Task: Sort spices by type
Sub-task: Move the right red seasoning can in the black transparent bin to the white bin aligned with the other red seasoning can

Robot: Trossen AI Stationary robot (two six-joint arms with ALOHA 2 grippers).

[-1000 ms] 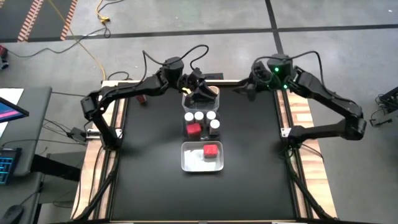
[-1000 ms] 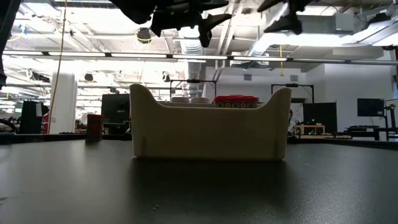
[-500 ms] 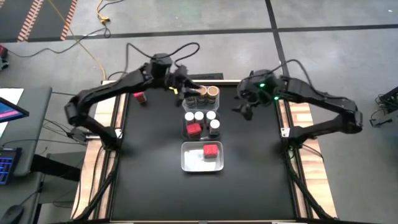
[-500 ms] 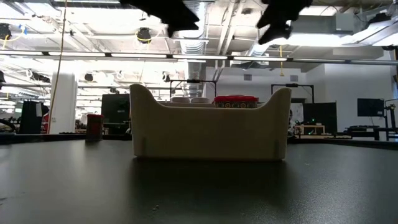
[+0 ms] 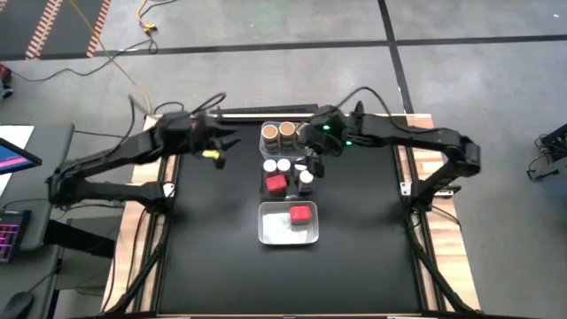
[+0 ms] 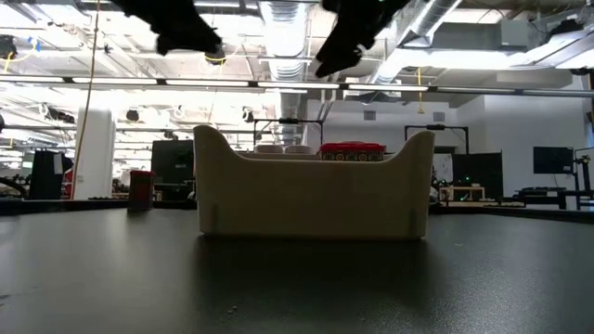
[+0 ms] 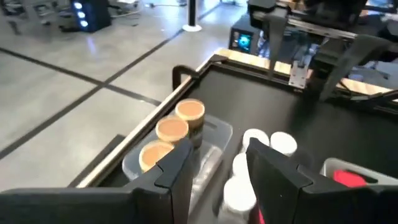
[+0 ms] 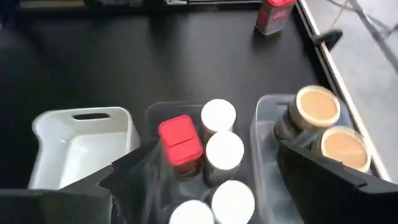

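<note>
The right gripper (image 5: 312,164), fingers spread and empty, is hovering over the middle bin's (image 8: 149,121) white-topped jars (image 5: 283,165) and red-topped jar (image 5: 276,183); at ten o'clock, the left gripper (image 5: 217,146) is hanging open above bare table (image 5: 213,239).
</note>
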